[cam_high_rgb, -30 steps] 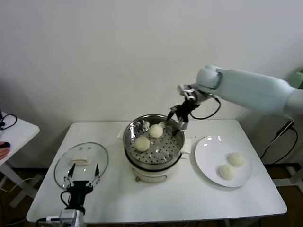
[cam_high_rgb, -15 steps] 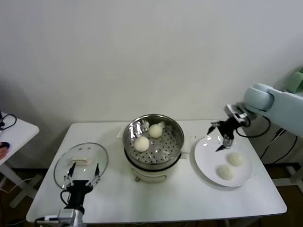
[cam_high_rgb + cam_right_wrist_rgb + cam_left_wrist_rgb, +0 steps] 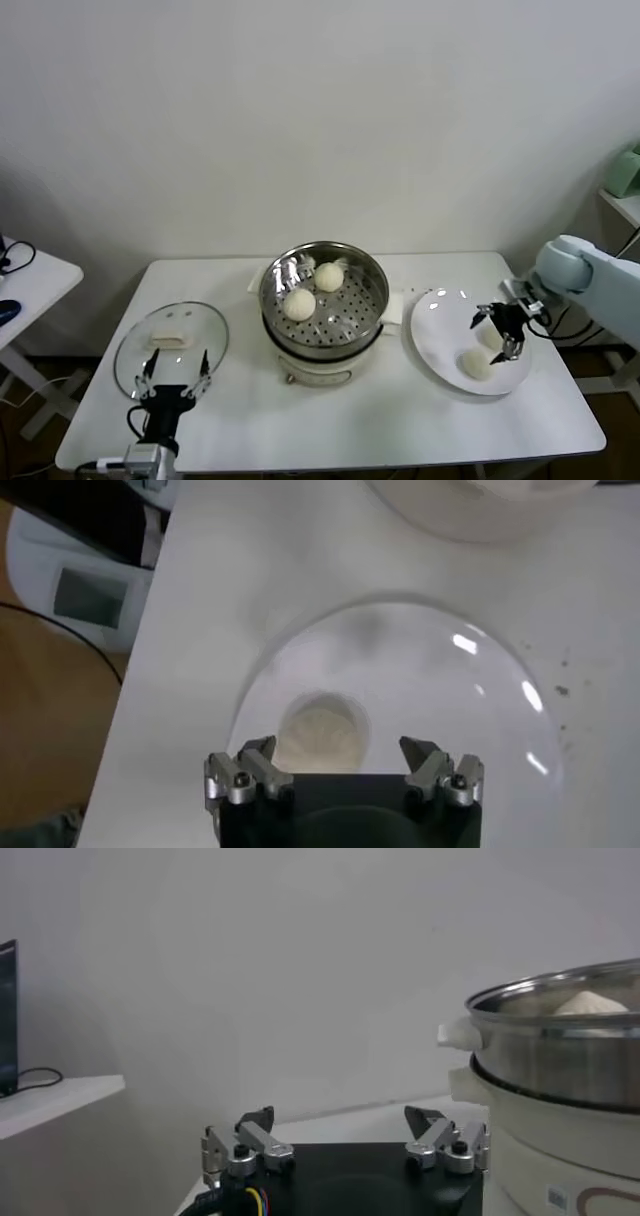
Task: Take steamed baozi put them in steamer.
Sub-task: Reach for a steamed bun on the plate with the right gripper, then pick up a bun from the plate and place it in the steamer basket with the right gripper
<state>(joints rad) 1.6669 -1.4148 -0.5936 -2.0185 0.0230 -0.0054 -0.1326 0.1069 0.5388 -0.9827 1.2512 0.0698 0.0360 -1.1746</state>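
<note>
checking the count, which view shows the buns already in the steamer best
The head view: both baozi in the steamer, one nearer and one farther back, show whole from above. The left wrist view catches only one bun's top over the rim. The right wrist view shows neither.

Glass lid [image 3: 171, 346] and white plate [image 3: 435, 335] on table [image 3: 380, 415]

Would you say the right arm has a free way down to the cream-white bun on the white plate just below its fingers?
Probably yes. The right gripper hangs open right over the plate, nothing lies between it and the cream-white bun, and the second bun sits close by, farther from the table's front edge.
</note>
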